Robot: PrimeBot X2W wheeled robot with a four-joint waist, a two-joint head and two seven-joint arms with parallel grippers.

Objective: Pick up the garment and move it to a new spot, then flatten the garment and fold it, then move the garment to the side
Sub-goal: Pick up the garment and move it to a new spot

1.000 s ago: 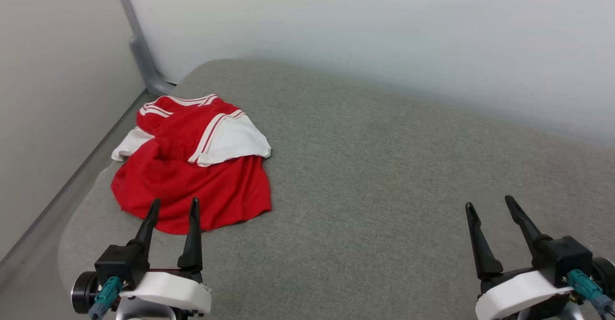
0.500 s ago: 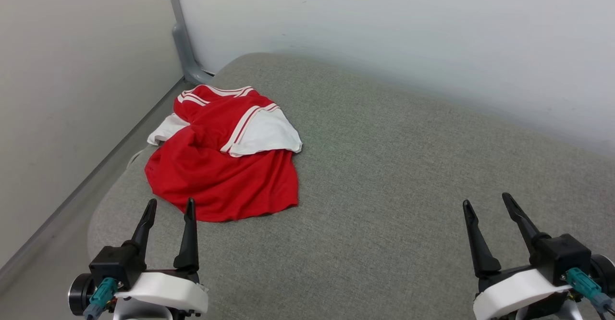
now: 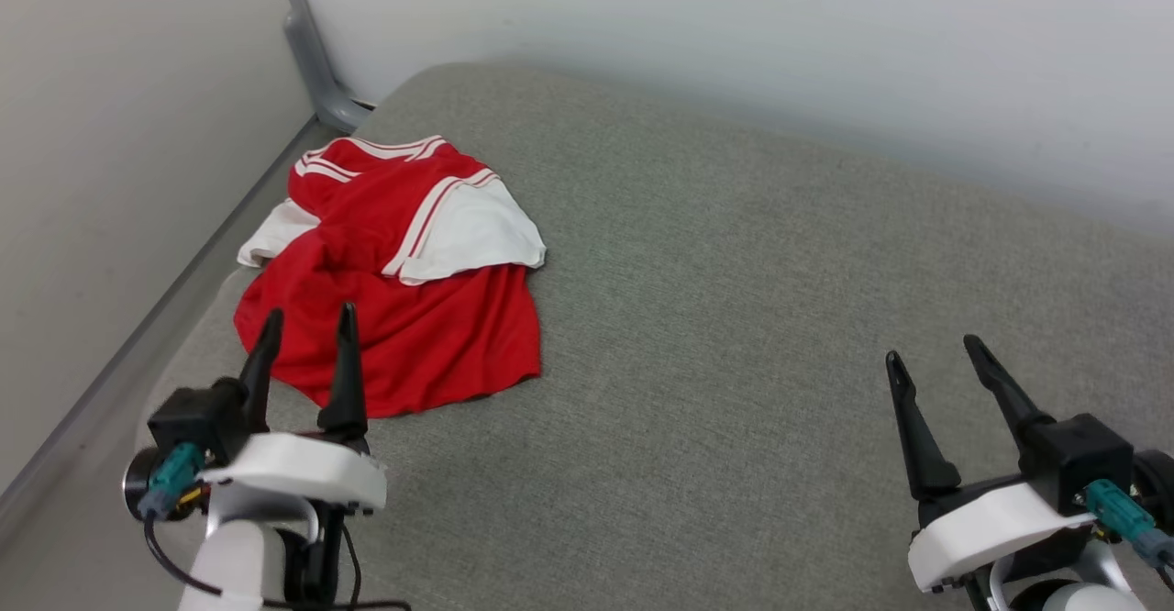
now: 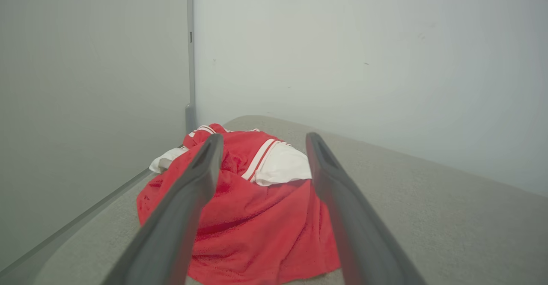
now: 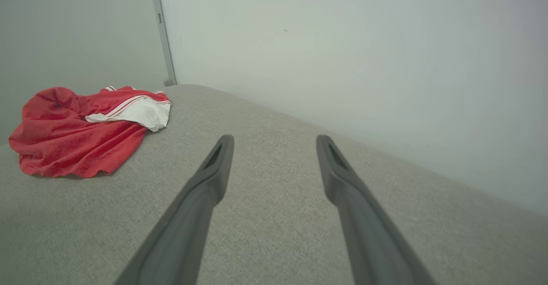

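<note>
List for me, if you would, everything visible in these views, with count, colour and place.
red thin-fabric sports jersey with white sleeves: one, red with white sleeves and striped trim, crumpled at the cushion's far left, near the wall corner
grey woven fabric cushion: one, grey, spans the scene
grey metal corner post: one, grey, where the walls meet
pale walls: two, off-white, left and behind
left gripper: one, dark fingers, open, pointing at the jersey
right gripper: one, dark fingers, open, over bare cushion at right

Grey cushion (image 3: 734,317), pale wall (image 3: 734,42).
</note>
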